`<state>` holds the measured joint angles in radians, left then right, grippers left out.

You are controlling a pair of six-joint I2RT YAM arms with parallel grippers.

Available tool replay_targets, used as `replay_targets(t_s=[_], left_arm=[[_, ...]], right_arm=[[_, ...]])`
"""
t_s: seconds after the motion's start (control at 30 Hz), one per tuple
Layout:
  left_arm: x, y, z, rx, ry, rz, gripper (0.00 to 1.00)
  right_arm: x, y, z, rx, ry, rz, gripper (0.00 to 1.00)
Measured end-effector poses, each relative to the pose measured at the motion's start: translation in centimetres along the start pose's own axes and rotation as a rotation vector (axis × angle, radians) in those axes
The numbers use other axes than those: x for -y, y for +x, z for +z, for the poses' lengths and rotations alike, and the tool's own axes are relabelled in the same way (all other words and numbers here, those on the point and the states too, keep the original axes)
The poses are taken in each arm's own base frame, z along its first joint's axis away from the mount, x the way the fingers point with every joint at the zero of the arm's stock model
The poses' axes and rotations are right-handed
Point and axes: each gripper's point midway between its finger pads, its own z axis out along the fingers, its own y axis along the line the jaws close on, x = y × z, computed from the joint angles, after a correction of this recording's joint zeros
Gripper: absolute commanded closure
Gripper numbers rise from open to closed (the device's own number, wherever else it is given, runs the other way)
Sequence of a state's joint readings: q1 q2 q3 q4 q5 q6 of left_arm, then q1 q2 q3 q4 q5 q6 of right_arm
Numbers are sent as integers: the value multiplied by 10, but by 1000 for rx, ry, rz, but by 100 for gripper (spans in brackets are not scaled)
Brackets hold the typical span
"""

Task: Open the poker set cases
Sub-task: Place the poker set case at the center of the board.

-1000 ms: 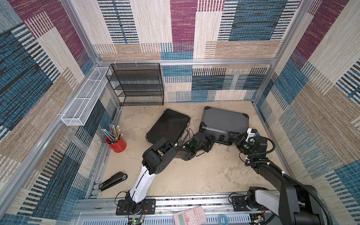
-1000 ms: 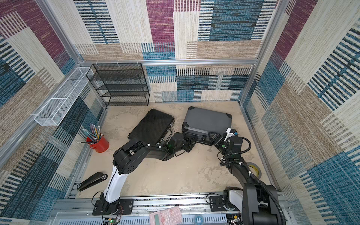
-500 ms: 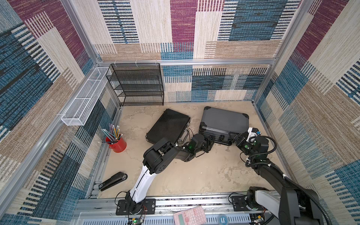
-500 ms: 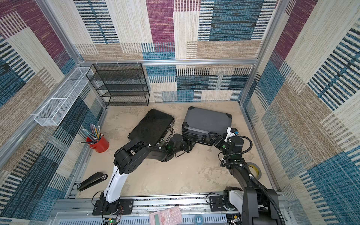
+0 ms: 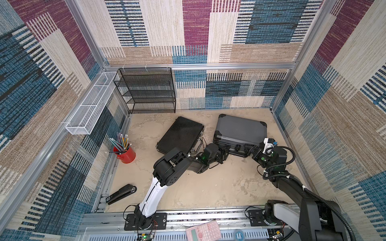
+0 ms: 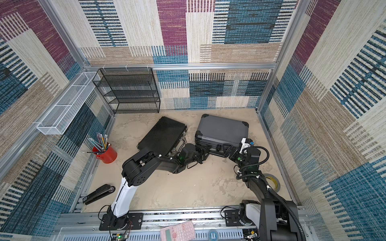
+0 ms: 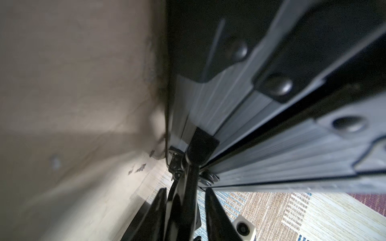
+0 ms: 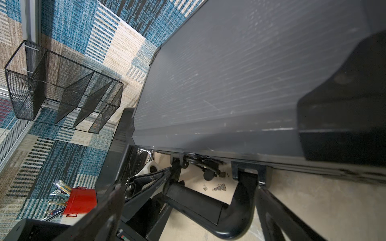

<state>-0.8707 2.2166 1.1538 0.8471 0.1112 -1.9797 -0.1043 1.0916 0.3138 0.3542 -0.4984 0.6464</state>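
The grey case (image 5: 240, 129) and black case (image 5: 179, 135) lie side by side on the surface (image 5: 208, 187). The left hand (image 5: 225, 149) seems narrowly parted around the grey one's latch (image 7: 200, 144); the right hand (image 5: 249, 148) spreads wide astride its handle (image 8: 240, 208)

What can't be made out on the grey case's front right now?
1) grey case latches: both top views, mostly hidden behind left gripper and right gripper.
2) Whether left gripper grips anything: left wrist view, blurred, too close.
3) pink calculator: top views, cut off by bottom edge.
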Motion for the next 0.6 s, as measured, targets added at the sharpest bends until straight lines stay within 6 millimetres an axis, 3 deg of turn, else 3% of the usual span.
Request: replay_targets(t_s=[0.2, 0.6], left_arm=[[-11, -3, -3, 2, -25, -20, 56], [-12, 1, -10, -6, -50, -21, 49]], right_arm=[[0, 0, 0, 0, 0, 0, 1], [0, 1, 0, -3, -6, -1, 1]])
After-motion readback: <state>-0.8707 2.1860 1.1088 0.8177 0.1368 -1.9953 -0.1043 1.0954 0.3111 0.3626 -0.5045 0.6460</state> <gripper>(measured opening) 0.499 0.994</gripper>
